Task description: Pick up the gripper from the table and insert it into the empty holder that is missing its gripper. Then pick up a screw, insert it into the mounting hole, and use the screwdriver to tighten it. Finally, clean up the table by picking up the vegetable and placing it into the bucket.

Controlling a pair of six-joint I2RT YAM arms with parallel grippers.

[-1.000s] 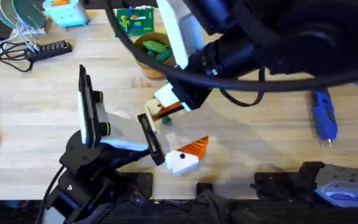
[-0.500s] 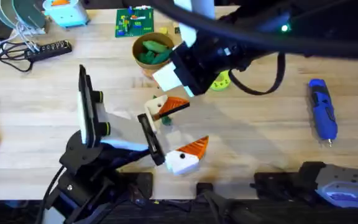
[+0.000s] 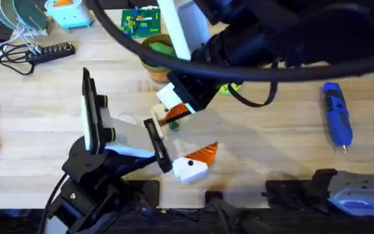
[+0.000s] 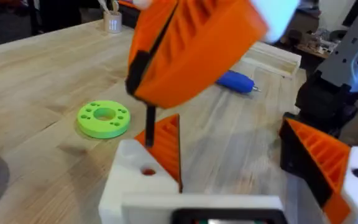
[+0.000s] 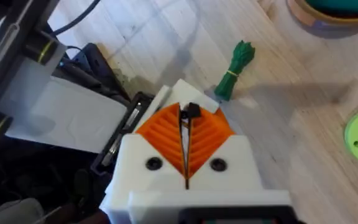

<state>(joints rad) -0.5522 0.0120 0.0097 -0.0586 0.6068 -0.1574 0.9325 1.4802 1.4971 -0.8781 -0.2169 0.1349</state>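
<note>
Right arm (image 3: pixel 252 45) spans table centre, blocking overhead access to bucket (image 3: pixel 158 55) at 12 o'clock. Left arm (image 3: pixel 99 130) stands at 8. Open wood at 4, between white-orange finger (image 3: pixel 197 162) and screwdriver (image 3: pixel 336 120).

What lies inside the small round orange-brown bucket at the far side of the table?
A bright green toy vegetable shows inside the orange-brown bucket; the right arm covers the rest.
</note>
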